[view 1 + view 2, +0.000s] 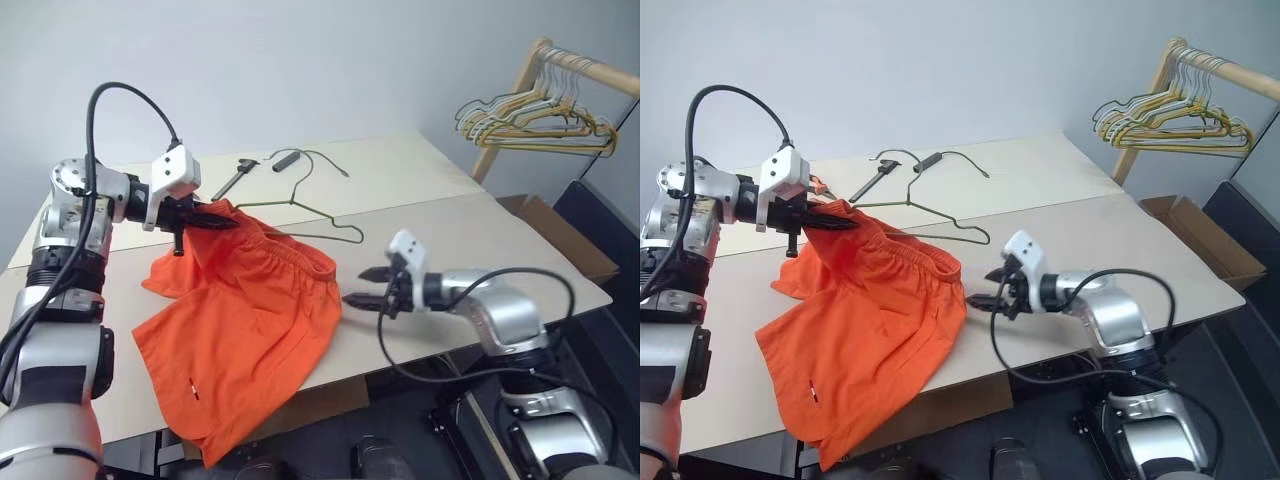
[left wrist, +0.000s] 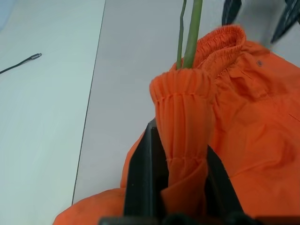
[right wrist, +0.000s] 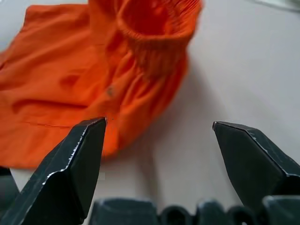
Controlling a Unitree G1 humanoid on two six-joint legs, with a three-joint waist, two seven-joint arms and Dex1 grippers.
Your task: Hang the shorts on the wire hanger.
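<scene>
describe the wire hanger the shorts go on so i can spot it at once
Over the pale table, look just beyond the orange shorts: a single thin olive-grey wire hanger is held up there, one end tucked into the waistband. Unlike the bunch of hangers on the wooden rack, it is alone over the tabletop.

Plain test room, bare grey wall, pale worktable, wooden rack of hangers upper right, cardboard box
</scene>
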